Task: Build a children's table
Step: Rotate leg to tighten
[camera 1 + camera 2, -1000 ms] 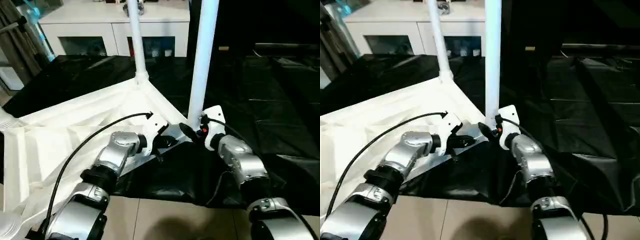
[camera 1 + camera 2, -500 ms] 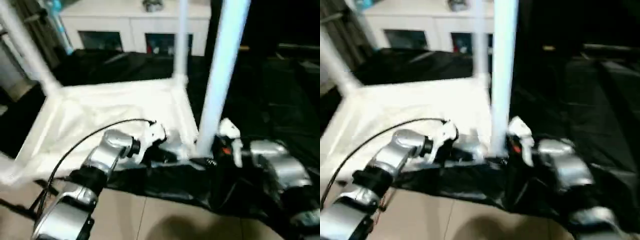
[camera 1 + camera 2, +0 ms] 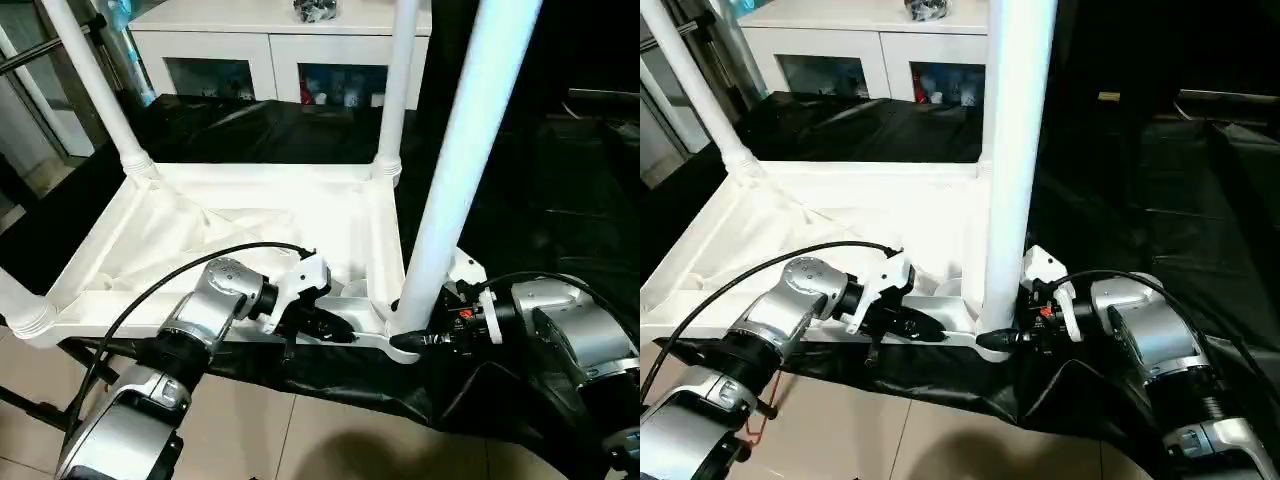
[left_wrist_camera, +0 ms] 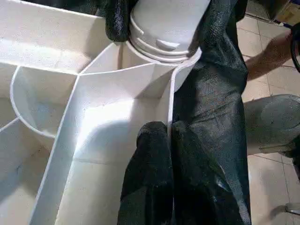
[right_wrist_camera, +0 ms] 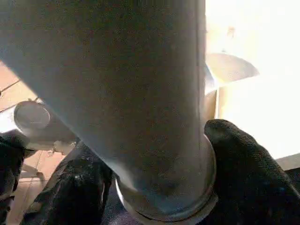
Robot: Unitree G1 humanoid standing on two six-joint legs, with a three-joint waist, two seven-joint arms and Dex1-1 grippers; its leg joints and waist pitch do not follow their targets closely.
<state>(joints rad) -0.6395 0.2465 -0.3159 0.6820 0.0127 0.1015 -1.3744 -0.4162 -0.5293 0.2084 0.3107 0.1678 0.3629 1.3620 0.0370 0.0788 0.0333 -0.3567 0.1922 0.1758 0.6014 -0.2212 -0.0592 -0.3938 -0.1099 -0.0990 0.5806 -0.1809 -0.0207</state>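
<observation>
Tabletop (image 3: 240,225) lies upside down on black sheeting, ribbed underside up. Near right corner carries a leg (image 3: 455,190) standing upright in its socket, long axis vertical, leaning a little right at the top. Right hand (image 3: 1012,338) sits at that leg's base, fingers (image 5: 243,183) wrapped round the collar either side, gripping the leg just above the socket. It is the nearer arm; leg rises straight up from the hand. Left hand (image 3: 330,330) is closed, pinching the tabletop's near edge rib just beside the same socket, holding the top steady. Two more legs stand at the far corners (image 3: 395,85), (image 3: 95,85); a fourth socket (image 3: 30,315) at near left has a leg base in it. Next move likely turns on pushing or twisting the near leg down along its vertical axis into the socket.
</observation>
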